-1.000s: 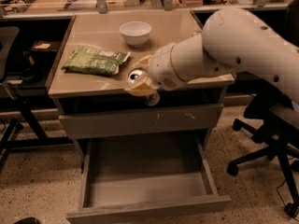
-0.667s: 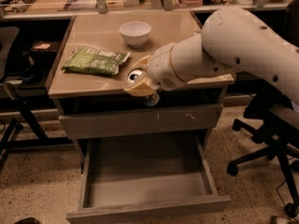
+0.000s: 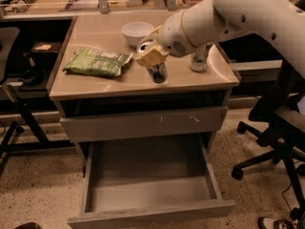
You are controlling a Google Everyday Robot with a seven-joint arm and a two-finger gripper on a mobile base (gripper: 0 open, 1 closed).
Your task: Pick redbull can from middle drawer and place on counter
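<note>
My gripper (image 3: pixel 151 57) is over the middle of the counter (image 3: pixel 95 82) and is shut on the redbull can (image 3: pixel 157 73). The can's dark lower body hangs tilted below the tan fingers (image 3: pixel 148 56). Its bottom is at or just above the counter top; I cannot tell if it touches. The white arm (image 3: pixel 248 8) reaches in from the upper right. The middle drawer (image 3: pixel 152 213) is pulled out wide below, and its grey inside is bare.
On the counter are a white bowl (image 3: pixel 136 31) at the back, a green snack bag (image 3: pixel 96 62) at the left, and a taller can (image 3: pixel 198 58) right of the gripper. A scratched drawer front (image 3: pixel 143 123) is closed. An office chair (image 3: pixel 274 128) stands at the right.
The gripper has carried the can from the counter's front edge to the right and further in over the counter. The can is still tilted.
</note>
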